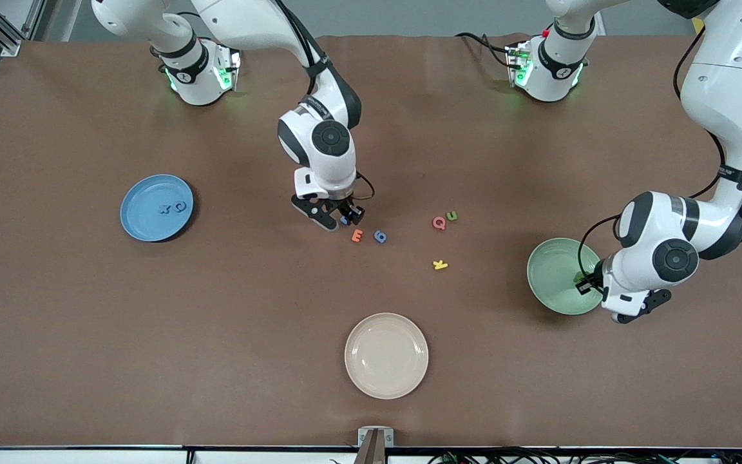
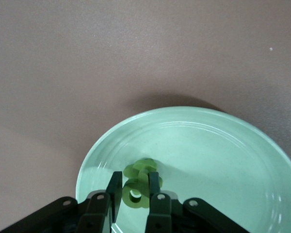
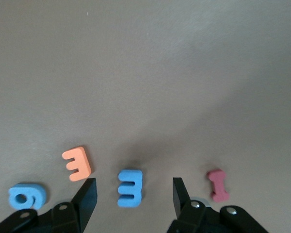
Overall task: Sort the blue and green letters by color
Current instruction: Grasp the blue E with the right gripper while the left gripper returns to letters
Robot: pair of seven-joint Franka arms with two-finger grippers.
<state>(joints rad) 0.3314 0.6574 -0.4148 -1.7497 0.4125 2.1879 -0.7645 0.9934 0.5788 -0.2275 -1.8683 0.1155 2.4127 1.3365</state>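
Your right gripper (image 3: 131, 201) is low over the table by the middle cluster, jaws part-open and straddling the blue E (image 3: 131, 188), not touching it yet. Next to that E sit an orange E (image 3: 77, 163), a blue 6 (image 3: 26, 195) and a small red piece (image 3: 218, 184). Treat the blue E as light chunky foam: slightly soft, thin, prone to skid or tip. Pinch it across the flat outer sides, near the spine rather than the prongs. Your left gripper (image 2: 135, 194) is over the green plate (image 2: 223, 145), clamped narrow on a green letter (image 2: 136, 193), with another green letter (image 2: 141, 169) lying in the plate just beside. The blue plate (image 1: 145, 222), toward the right arm's end, has two blue letters (image 1: 172, 207) in it. A green u (image 1: 451, 216) waits beside a pink Q (image 1: 438, 223); yellow K (image 1: 440, 264) and beige plate (image 1: 386, 355) aren't yours
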